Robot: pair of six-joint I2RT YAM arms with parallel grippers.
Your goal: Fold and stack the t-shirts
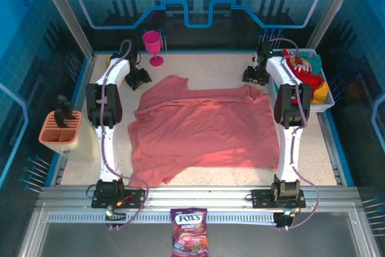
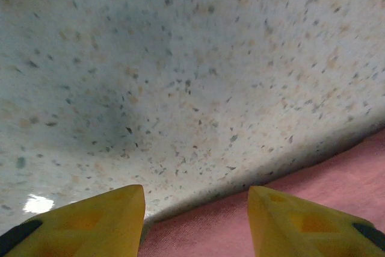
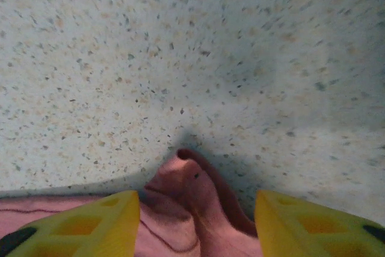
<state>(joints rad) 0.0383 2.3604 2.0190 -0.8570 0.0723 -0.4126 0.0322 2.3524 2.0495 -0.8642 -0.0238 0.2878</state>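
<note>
Pink tee: the big salmon-pink t-shirt [image 1: 204, 130] is lying spread out across the middle of the speckled table [image 1: 210, 67]. It's looking pretty rumpled, with one sleeve poking toward the far left and the near left corner reaching almost to the front edge.
Left gripper: the left gripper [image 1: 139, 79] is hovering at the tee's far left corner. In the wrist view its yellow fingers [image 2: 108, 215] are standing apart with nothing between them, just table and the cloth's edge running underneath.
Right gripper: the right gripper [image 1: 255, 75] is sitting at the far right corner. Its fingers [image 3: 90, 221] are parted too and gripping nothing, with a little bunched-up peak of pink cloth poking up ahead of the gap.
Red tee: the red t-shirt [image 1: 299, 67] is sitting bundled in the white basket [image 1: 322, 110] off to the right, alongside teal and yellow cloth.
Other stuff: a magenta goblet [image 1: 154, 45] is standing at the far edge, and a candy bag [image 1: 189, 232] is lying out front.
</note>
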